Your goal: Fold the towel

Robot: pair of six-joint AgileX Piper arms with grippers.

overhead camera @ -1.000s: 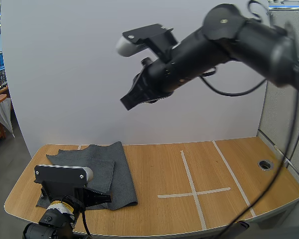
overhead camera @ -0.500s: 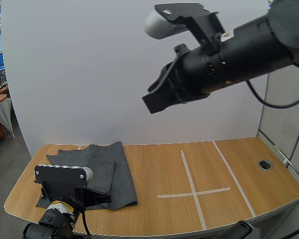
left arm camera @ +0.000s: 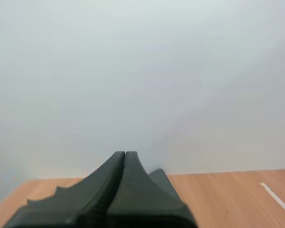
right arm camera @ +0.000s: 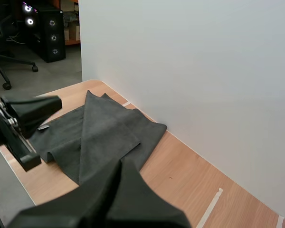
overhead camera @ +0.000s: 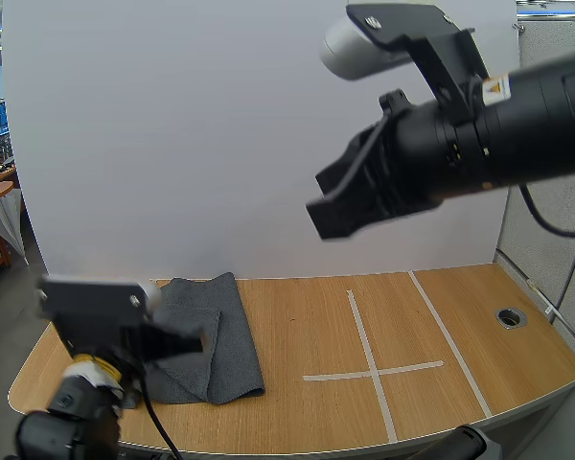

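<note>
High view, starting at the tabletop's left end: the left gripper (overhead camera: pixel 180 340) is hovering over the left part of the towel (overhead camera: pixel 225 331), near the front-left corner, and I cannot tell whether it is touching the cloth. Its fingers are pressing together with nothing between them, and the left wrist view is showing them as one dark wedge (left arm camera: pixel 125 154) pointing toward the back wall. The dark grey towel is lying in overlapping layers on the wooden table (overhead camera: pixel 307 307), running from the back edge almost to the front edge. In the right wrist view the towel (right arm camera: pixel 109 130) is spreading out beside the wall with a pointed flap folded across it, and the left gripper (right arm camera: pixel 35 108) is sitting at its outer edge. Further right, a cross of pale tape (overhead camera: pixel 372 369) is lying toward the front of the tabletop. Above it, well clear of the wood, the right gripper (overhead camera: pixel 333 216) is hanging in the air, its fingers closing on nothing, meeting as a single wedge (right arm camera: pixel 121 164) aimed down toward the towel. Near the right edge a round grommet hole (overhead camera: pixel 509 315) is showing.
</note>
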